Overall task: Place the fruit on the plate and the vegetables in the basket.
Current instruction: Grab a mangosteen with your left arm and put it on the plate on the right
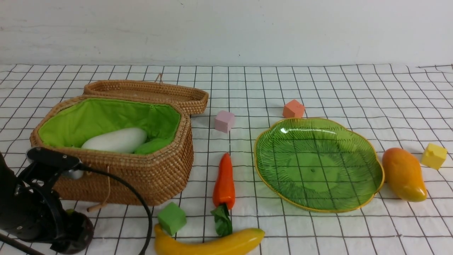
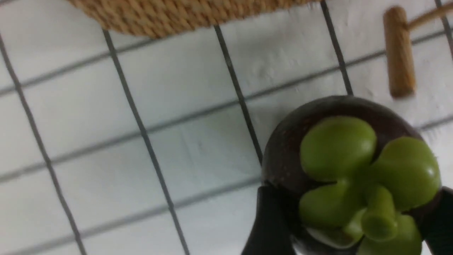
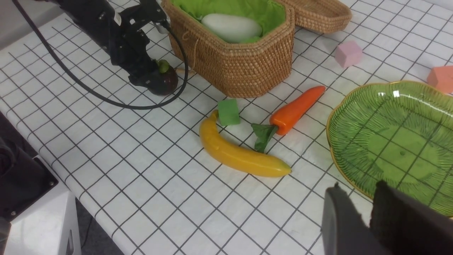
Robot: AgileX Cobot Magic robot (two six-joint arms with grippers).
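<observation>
Left wrist view: L pincer is gripping the mangosteen, clamping it on both sides, low over the cloth just near of the basket. White veg & cucumber are lying inside the basket. Carrot is lying btwn basket & plate, banana nearer, mango just right of plate. R pincer is hovering almost closed, holding nothing.

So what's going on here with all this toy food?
A two-armed robot is sorting toy food: fruit onto the green plate, vegetables into the basket. Its left gripper is closed around the mangosteen on the checked cloth beside the basket. The white vegetable and cucumber already lie in the basket. The carrot, banana and mango lie on the cloth, and the plate is empty. The right gripper hangs empty near the plate.
</observation>
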